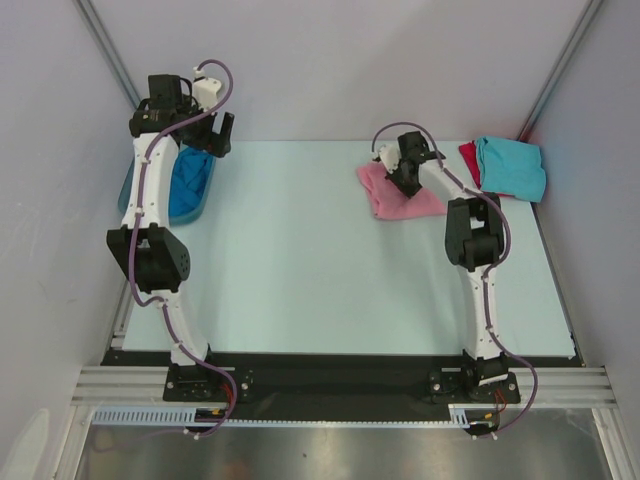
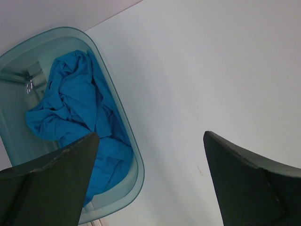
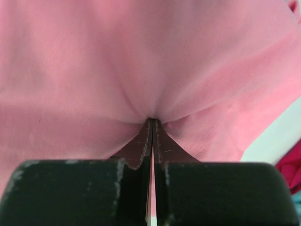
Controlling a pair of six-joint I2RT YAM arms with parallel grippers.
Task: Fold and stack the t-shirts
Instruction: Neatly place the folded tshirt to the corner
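A folded light pink t-shirt (image 1: 400, 197) lies at the back right of the table. My right gripper (image 1: 406, 178) is shut on it, and the pink cloth (image 3: 141, 56) puckers into the closed fingertips (image 3: 153, 120). Further right, a turquoise t-shirt (image 1: 512, 167) lies folded on a red t-shirt (image 1: 467, 158), whose edge also shows in the right wrist view (image 3: 291, 169). A bright blue t-shirt (image 1: 190, 175) lies crumpled (image 2: 75, 103) inside the plastic tub. My left gripper (image 1: 212, 135) hangs open above the tub's right edge (image 2: 151, 136), holding nothing.
The translucent grey-blue tub (image 1: 130, 186) stands at the table's back left, its rim (image 2: 117, 104) curving below my left fingers. Grey walls close the back and sides. A black strip with both arm bases runs along the near edge (image 1: 330, 375).
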